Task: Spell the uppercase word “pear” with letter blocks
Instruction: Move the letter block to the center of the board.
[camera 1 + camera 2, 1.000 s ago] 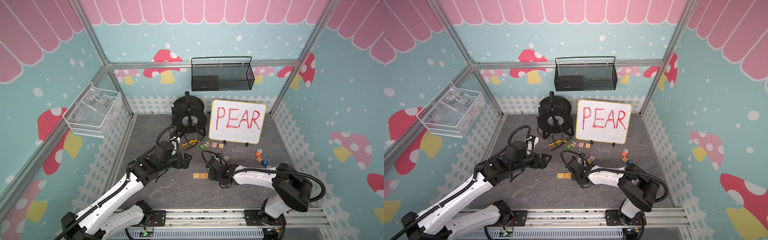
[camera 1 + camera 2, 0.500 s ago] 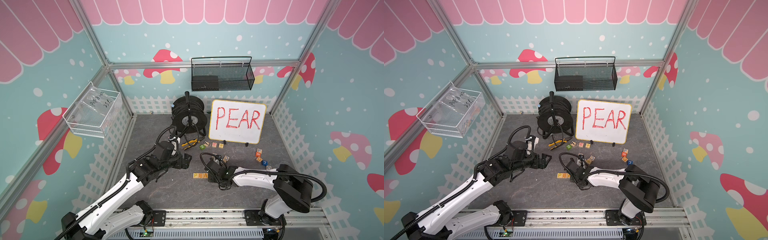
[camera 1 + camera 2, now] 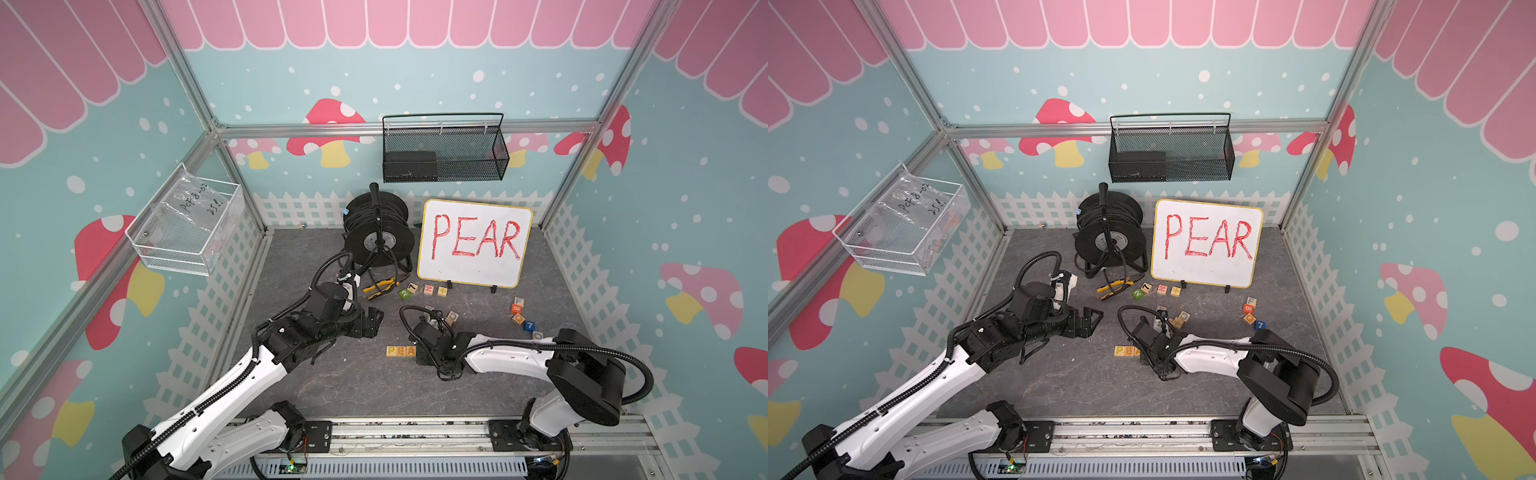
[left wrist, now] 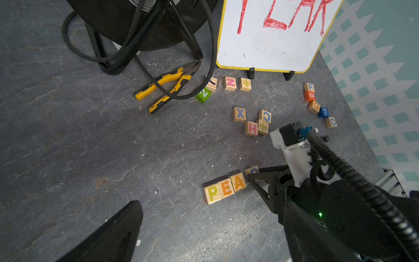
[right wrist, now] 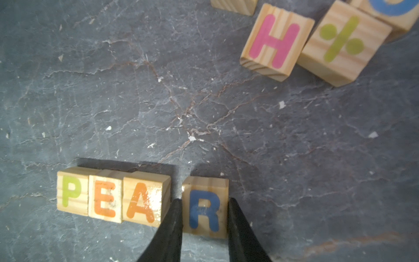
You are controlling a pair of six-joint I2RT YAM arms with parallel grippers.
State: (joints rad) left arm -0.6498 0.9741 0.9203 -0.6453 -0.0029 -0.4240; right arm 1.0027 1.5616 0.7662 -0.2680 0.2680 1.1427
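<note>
**Right claw (image 5: 204, 200) grasping R block (image 5: 205, 213) at row's end**

Jaws pinch its sides. It sits just right of A (image 5: 142, 202), a slit apart since one finger fills the gap. P (image 5: 72, 191), E (image 5: 105, 199), A touch. Left claw (image 3: 372, 323) spread empty, farther left, clear of the row.

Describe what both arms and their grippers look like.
The left arm and right arm are white-shelled links with black joints, each trailed by a ribbed black cable hose. The left gripper and right gripper have black wedge-shaped fingers. A green light glows on the right wrist.
</note>
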